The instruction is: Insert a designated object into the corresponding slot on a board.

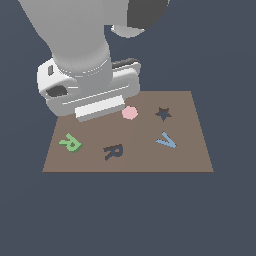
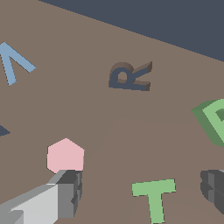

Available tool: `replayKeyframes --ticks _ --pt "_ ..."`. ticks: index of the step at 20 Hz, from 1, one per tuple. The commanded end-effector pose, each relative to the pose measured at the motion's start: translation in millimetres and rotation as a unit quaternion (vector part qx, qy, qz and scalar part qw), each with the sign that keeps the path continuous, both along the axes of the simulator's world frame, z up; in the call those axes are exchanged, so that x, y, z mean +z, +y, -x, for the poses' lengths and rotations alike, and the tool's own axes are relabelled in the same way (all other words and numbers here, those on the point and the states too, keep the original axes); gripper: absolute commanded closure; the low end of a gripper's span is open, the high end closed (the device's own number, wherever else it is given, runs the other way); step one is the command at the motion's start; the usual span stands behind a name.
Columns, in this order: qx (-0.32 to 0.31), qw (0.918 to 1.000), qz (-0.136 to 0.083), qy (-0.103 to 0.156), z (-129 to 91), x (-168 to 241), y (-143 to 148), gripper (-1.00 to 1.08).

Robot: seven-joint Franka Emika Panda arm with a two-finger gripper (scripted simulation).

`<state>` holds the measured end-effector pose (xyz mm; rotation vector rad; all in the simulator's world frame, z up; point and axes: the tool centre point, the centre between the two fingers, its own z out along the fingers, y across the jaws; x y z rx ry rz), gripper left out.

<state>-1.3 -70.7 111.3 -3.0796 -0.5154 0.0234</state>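
The light-green R block (image 1: 70,143) lies flat on the brown board (image 1: 192,160), near its edge at the exterior view's left. The dark R-shaped slot (image 1: 113,151) is a short way from it toward the exterior view's right and is empty. In the wrist view, the R block (image 2: 215,120) is cut off by the frame edge, and the slot (image 2: 130,76) lies farther off. My gripper (image 2: 141,187) is open and empty above the board (image 2: 109,131), apart from the R block. In the exterior view the arm's hand (image 1: 92,90) hides the fingers.
A green T block (image 2: 153,197) lies between the fingers (image 2: 70,190). A pink hexagon (image 1: 129,113) sits beside one finger. A blue V (image 1: 166,140) and a dark star recess (image 1: 163,114) lie toward the exterior view's right. The dark floor surrounds the board.
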Motion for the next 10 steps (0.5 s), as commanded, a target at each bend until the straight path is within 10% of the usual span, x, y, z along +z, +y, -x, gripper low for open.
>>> replayKeyframes --ticks 1,10 --pt "0.035 0.9994 0.001 -0.001 -4 -8 -15 -0.92" --pt "0.158 0.9874 0.003 -0.006 -30 -34 -63 -0.92"
